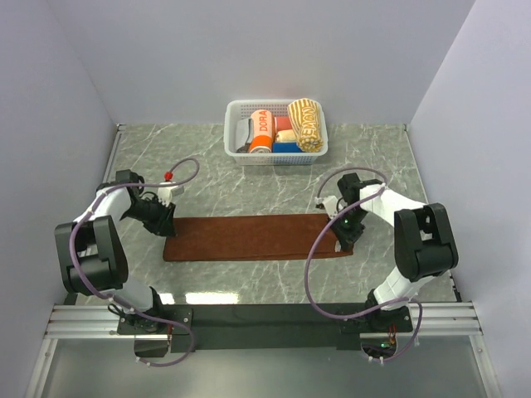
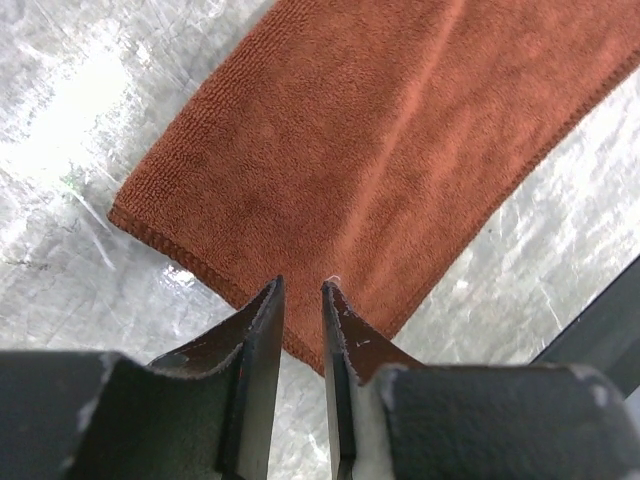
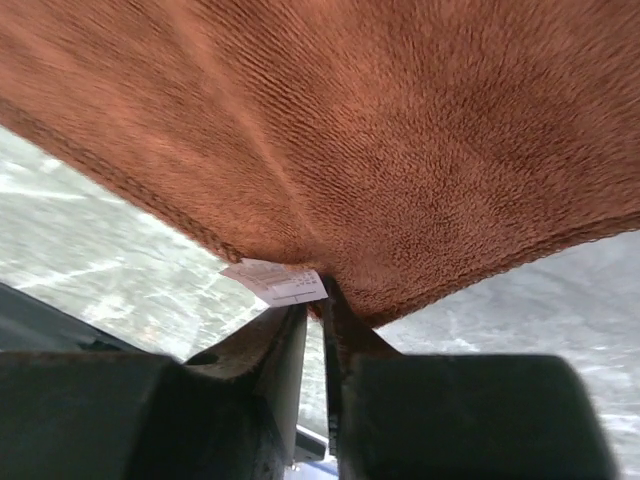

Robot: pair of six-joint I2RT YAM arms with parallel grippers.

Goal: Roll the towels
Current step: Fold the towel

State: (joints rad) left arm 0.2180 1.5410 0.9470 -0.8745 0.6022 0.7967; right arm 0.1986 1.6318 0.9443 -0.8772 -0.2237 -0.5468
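Note:
The rust-brown towel (image 1: 257,238) lies flat as a long strip across the table's middle. My left gripper (image 1: 164,222) is at its left end. In the left wrist view the left gripper (image 2: 302,285) has its jaws a little apart and empty, just over the towel's (image 2: 400,130) near corner. My right gripper (image 1: 344,240) is at the right end. In the right wrist view the right gripper (image 3: 322,295) is opening at the towel's (image 3: 400,130) edge beside a white label (image 3: 275,280). The cream-yellow towel (image 1: 305,124) lies rolled in the basket.
A white basket (image 1: 274,102) stands at the back centre, holding the orange DORA roll (image 1: 262,131) and small coloured rolls. Grey walls close in the table on the left, back and right. A black rail runs along the near edge.

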